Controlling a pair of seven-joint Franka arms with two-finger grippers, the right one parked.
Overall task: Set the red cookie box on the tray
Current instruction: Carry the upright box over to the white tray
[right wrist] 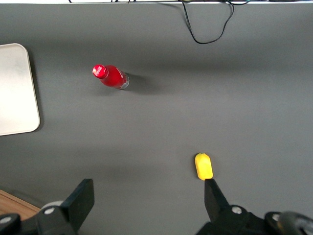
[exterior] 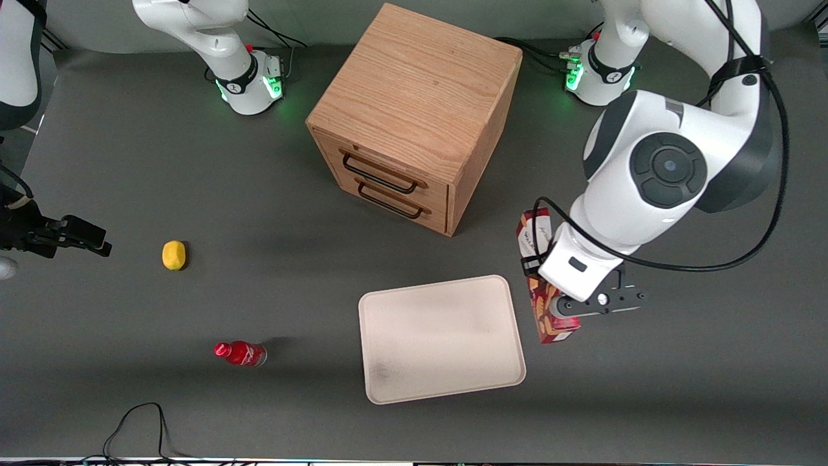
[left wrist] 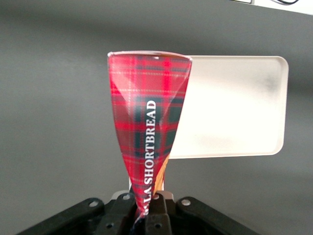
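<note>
Red tartan cookie box (left wrist: 146, 122) pinched tight in the black gripper (left wrist: 146, 215), lifted just beside the flat cream-white tray (exterior: 446, 349) on the grey worktop (exterior: 194, 181).

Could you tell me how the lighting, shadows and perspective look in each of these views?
Front view: even overhead light, soft shadows beside the wooden drawer cabinet and tray, green LED glow at the arm bases. Left wrist view: the red cookie box, clamped in the gripper, tapers sharply from close-range perspective. Right wrist view: the red bottle casts a soft shadow; the lemon shows no glare.
</note>
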